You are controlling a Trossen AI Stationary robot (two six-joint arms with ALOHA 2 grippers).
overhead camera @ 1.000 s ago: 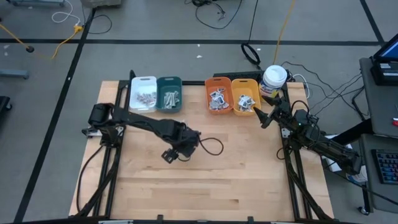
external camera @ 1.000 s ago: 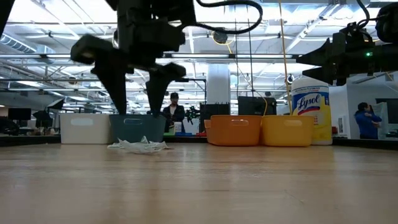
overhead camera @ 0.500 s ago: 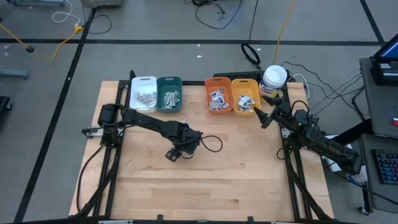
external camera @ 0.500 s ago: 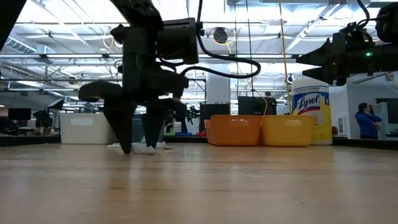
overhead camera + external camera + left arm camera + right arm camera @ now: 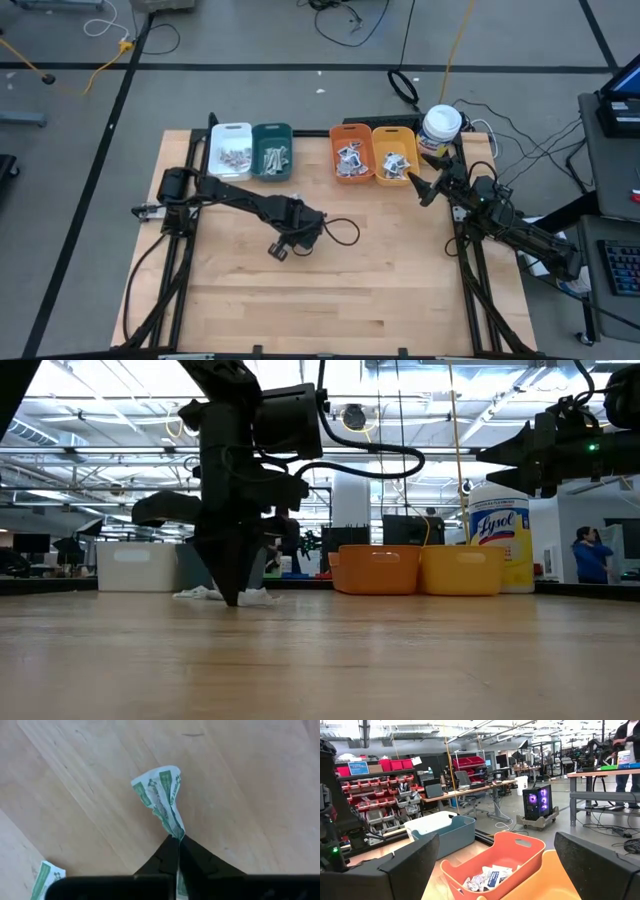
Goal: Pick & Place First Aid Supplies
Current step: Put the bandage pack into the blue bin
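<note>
Left wrist view: left gripper (image 5: 178,840) pinching pale-green strip (image 5: 162,795) on table (image 5: 240,785), unbinned, another loose nearby; bins (image 5: 352,152) part-filled; right gripper (image 5: 421,186) spread, idle.

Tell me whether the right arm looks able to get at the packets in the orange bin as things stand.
Probably yes: the right gripper hangs open near the orange bin, whose packets lie uncovered, with only the yellow bin between them. The left gripper is busy mid-table.
</note>
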